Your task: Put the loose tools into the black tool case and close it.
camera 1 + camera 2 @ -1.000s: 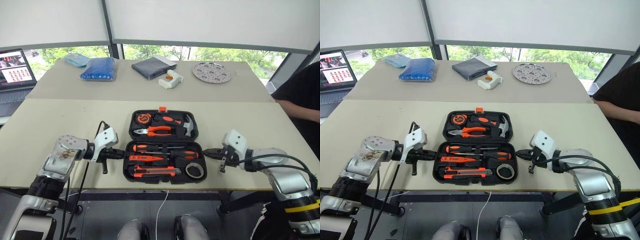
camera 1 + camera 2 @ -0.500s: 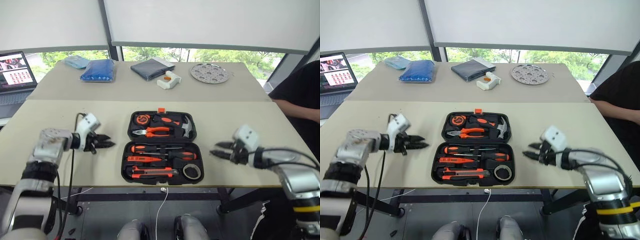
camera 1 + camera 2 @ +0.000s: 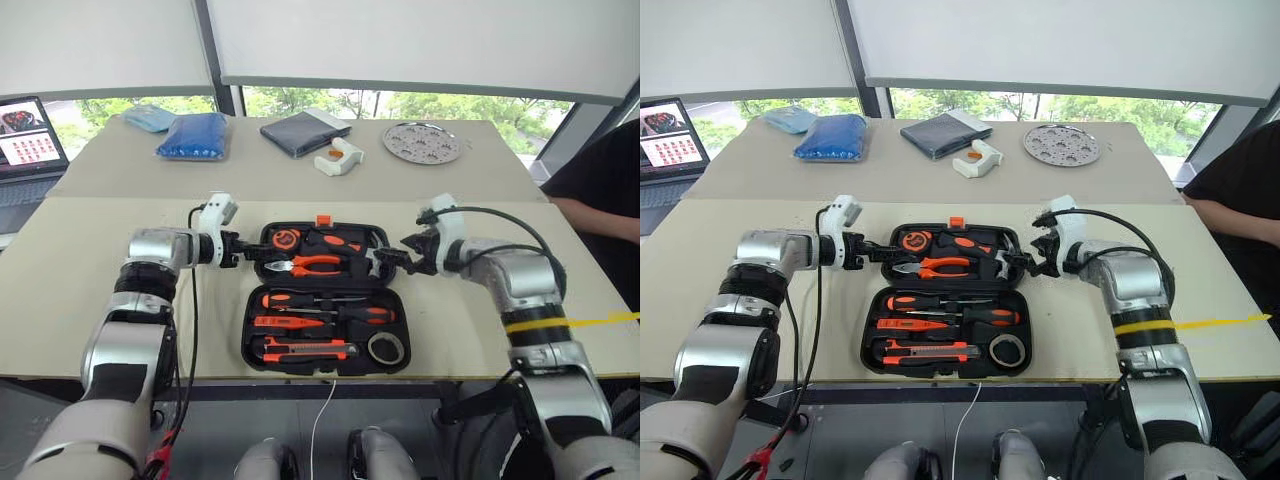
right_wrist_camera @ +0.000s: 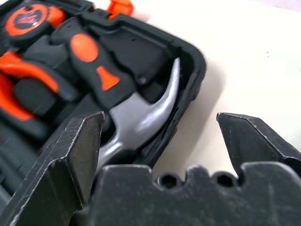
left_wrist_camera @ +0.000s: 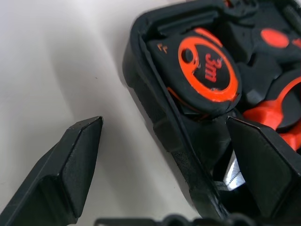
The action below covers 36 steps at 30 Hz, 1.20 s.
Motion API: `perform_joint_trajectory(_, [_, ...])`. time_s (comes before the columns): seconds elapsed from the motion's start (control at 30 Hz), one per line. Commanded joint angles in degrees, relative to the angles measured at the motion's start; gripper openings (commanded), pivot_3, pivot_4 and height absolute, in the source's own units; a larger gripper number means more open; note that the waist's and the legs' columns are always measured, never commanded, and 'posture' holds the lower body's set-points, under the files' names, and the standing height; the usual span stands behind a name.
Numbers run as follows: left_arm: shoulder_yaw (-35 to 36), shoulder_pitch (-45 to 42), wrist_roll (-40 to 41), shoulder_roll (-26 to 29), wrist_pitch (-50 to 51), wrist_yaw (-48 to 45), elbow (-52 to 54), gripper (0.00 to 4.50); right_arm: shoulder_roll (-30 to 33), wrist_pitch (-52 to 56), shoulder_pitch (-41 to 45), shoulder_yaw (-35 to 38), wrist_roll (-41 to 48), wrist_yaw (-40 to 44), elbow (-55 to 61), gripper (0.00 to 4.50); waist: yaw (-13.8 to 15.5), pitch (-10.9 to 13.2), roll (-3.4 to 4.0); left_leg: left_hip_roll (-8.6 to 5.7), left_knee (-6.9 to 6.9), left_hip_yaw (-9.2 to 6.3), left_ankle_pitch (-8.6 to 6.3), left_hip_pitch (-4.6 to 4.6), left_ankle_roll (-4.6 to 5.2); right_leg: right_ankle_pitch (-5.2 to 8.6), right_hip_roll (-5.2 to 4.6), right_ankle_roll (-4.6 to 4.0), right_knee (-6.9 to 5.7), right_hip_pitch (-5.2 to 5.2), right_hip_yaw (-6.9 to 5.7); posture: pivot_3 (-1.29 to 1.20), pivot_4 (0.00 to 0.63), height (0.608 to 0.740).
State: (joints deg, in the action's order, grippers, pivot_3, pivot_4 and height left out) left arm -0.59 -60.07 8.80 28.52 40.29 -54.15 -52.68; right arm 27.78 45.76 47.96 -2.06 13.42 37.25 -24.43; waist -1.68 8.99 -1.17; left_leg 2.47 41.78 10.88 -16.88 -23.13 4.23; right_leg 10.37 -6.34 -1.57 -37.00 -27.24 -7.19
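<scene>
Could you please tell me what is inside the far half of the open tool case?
The far half of the tool case holds a tape measure, pliers and a hammer. Whatever lies beneath them is hidden.

Bare table (image 3: 90, 260) is left on both sides of the open black tool case (image 3: 325, 300), and a bare strip lies behind it. The far half's side walls are straddled by the spread left hand (image 3: 245, 252) and right hand (image 3: 392, 259). The far table is occupied by a grey pouch (image 3: 303, 132), blue bags (image 3: 193, 136) and a metal disc (image 3: 422, 143).
</scene>
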Motion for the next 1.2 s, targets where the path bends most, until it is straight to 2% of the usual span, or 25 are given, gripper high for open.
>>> perform_joint_trajectory(0.03, [0.21,-0.9,-0.96,-0.34,-2.61,1.46,-1.48,3.73,-0.42,-2.21,2.15,0.52,-2.3,-2.58,-5.46,3.06,-0.12,0.0,0.0,0.0,0.0,0.01,0.0,0.0,0.0,0.0,-0.02,0.01,-0.02,0.0,0.01,0.0,0.15,0.718])
perform_joint_trajectory(0.1, [0.6,-0.91,-0.73,-0.4,-2.68,1.43,-1.96,2.87,-0.76,-2.25,2.38,0.34,-2.44,-2.12,-6.0,2.29,-0.17,0.0,0.0,-0.01,0.01,0.01,0.0,0.2,-0.01,0.12,-0.09,0.21,0.0,0.12,0.08,0.0,0.15,0.718])
perform_joint_trajectory(0.23, [1.54,-0.35,-0.07,-0.49,-3.17,1.22,-1.71,1.61,-1.08,-2.11,1.61,-0.72,-2.71,-0.99,-5.19,1.08,-0.11,-0.01,0.01,-0.02,0.07,0.06,0.01,0.33,-0.04,0.21,-0.2,0.36,-0.07,0.15,0.15,0.0,0.15,0.718])
perform_joint_trajectory(0.3, [1.95,-0.24,0.27,-0.45,-2.19,1.02,-1.44,0.82,-1.27,-1.49,1.05,-1.03,-2.48,-0.6,-4.17,0.32,-0.03,-0.02,0.02,-0.02,0.07,0.06,0.02,0.38,-0.08,0.2,-0.23,0.34,-0.11,0.17,0.17,0.0,0.15,0.718])
perform_joint_trajectory(0.33, [1.99,-0.17,0.18,-0.4,-2.08,1.08,-1.31,0.56,-1.32,-1.24,0.82,-1.26,-2.38,-0.25,-3.71,0.06,-0.04,-0.03,0.04,-0.01,0.07,0.06,0.01,0.4,-0.12,0.18,-0.23,0.31,-0.11,0.18,0.17,0.0,0.15,0.718])
perform_joint_trajectory(0.4, [2.13,0.04,0.01,-0.33,-2.23,1.4,-1.02,0.03,-1.39,-0.35,0.34,-1.56,-1.9,0.64,-2.43,0.0,-0.07,-0.05,0.07,0.0,0.07,0.07,0.01,0.44,-0.15,0.17,-0.22,0.29,-0.12,0.19,0.2,0.0,0.15,0.718])
perform_joint_trajectory(0.57, [3.27,0.79,0.78,-0.4,-5.46,0.32,0.98,0.03,-1.43,-0.12,-0.28,-1.9,-1.19,2.36,0.96,0.0,-0.18,-0.07,0.11,0.04,0.05,0.07,0.06,0.47,-0.15,0.13,-0.16,0.19,-0.15,0.19,0.2,0.0,0.15,0.718])
perform_joint_trajectory(0.7, [3.27,4.14,-0.22,-0.94,-20.14,0.74,7.6,0.03,-1.67,-7.51,0.27,0.27,-2.14,0.01,3.85,0.0,-0.63,-0.07,0.11,0.07,0.02,0.08,0.06,0.47,-0.17,0.12,-0.15,0.13,-0.13,0.17,0.2,0.0,0.15,0.718])
perform_joint_trajectory(0.83, [5.57,5.2,1.77,-2.44,-26.4,2.45,12.26,0.03,-2.84,-12.09,0.22,4.77,-1.19,-4.59,8.39,0.0,-0.72,-0.02,0.1,0.09,0.01,0.08,0.11,0.35,-0.34,-0.11,-0.16,-0.25,-0.11,0.05,0.21,0.0,0.15,0.718])
perform_joint_trajectory(1.0, [6.16,8.85,2.37,-3.87,-32.38,3.37,18.54,0.03,-3.56,-17.52,-3.76,5.91,-1.65,-7.46,17.32,0.0,-0.58,0.01,0.12,0.07,0.02,0.12,0.23,-0.06,-0.29,-0.16,-0.14,-0.31,-0.13,-0.4,0.2,0.0,0.15,0.718])
perform_joint_trajectory(1.2, [4.82,14.57,-1.26,-4.28,-41.19,7.26,24.23,0.03,-3.42,-24.77,-9.44,6.08,-4.53,-10.44,23.14,0.0,-0.63,0.02,0.12,0.07,-0.19,0.19,0.23,-0.25,-0.27,-0.15,0.02,-0.3,-0.12,-0.59,0.15,0.0,0.15,0.718])
